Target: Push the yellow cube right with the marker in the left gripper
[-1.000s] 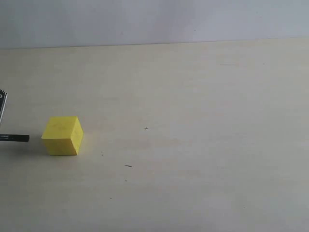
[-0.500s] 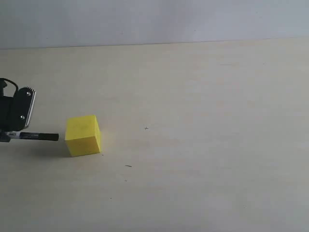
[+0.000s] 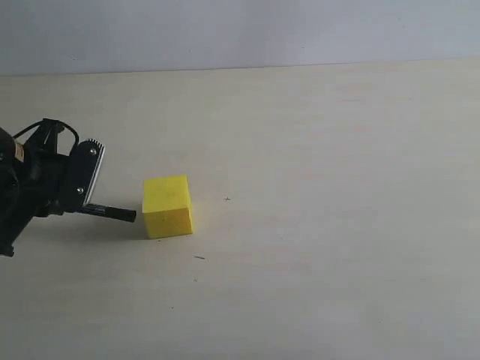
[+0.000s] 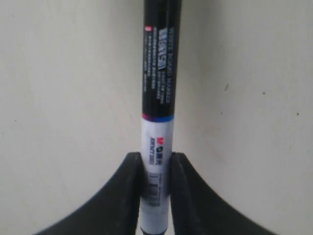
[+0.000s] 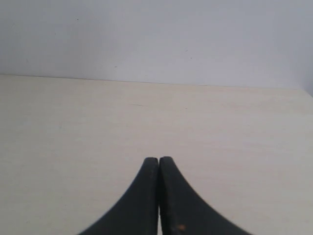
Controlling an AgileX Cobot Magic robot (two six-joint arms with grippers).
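Yellow cube (image 3: 168,207) rests on the desk (image 3: 322,240) just beside the marker (image 3: 112,213) pinched in the left claw (image 4: 155,166); the right claw (image 5: 159,164) is pressed together.

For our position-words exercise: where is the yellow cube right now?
In the exterior view, the yellow cube sits on the left half of the table, just right of the tip of the marker held by the left hand.
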